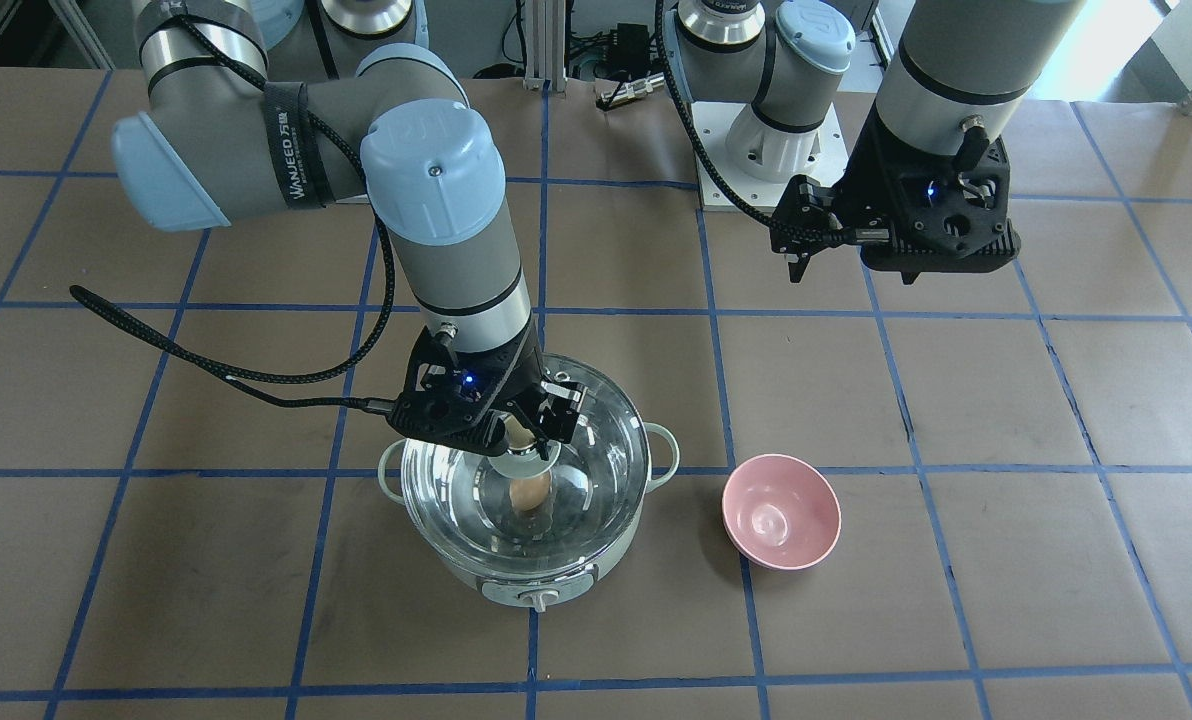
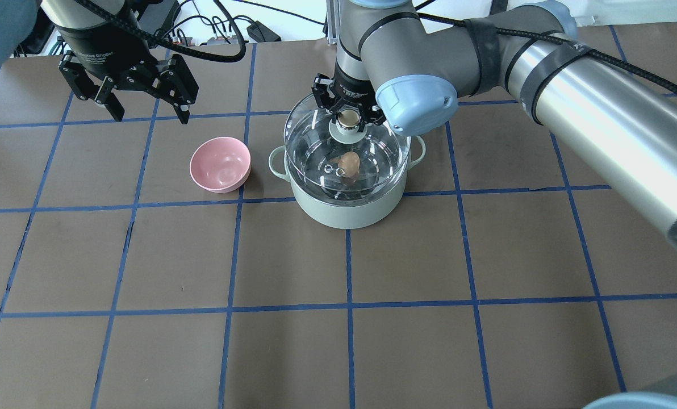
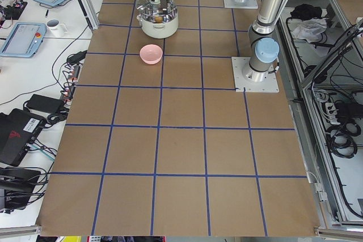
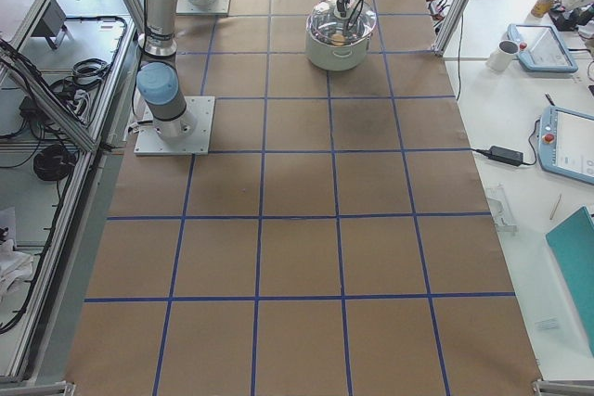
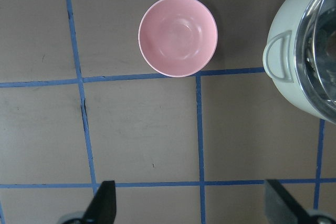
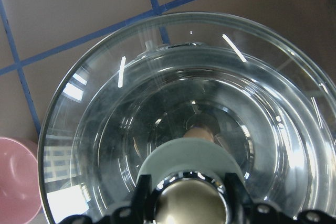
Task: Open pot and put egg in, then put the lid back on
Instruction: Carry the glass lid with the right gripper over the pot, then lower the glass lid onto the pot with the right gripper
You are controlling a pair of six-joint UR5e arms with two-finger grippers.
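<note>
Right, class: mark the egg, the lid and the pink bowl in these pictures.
the egg (image 2: pixel 350 162): overhead view, its middle, seen through the glass.
the lid (image 2: pixel 347 135): overhead view, its pale green centre base.
the pink bowl (image 2: pixel 219 165): overhead view, its inner floor.

- pot (image 2: pixel 347 211): pale mint shell, smooth, satin, plastic look; inside is polished steel, mirror-bright.
- lid (image 2: pixel 310 145): clear glass, glossy, glare streaks; metal rim; knob (image 6: pixel 191 203) shiny, reflective.
- egg (image 2: pixel 350 162): tan, matt shell.
- pink bowl (image 2: pixel 219 165), 9 o'clock of pot in overhead view: smooth, glossy; ceramic or plastic, can't tell.
- table (image 2: pixel 145 255): matt brown paper-like cover, faint scuffs; blue tape lines (image 2: pixel 350 305), flat.
- left gripper (image 2: pixel 151 117), right gripper (image 2: pixel 348 115): black, matt, plastic look.
- right arm (image 2: pixel 600 113): grey satin metal tube, pale blue plastic caps.
- cable (image 1: pixel 256 375): black braided sleeve.
</note>
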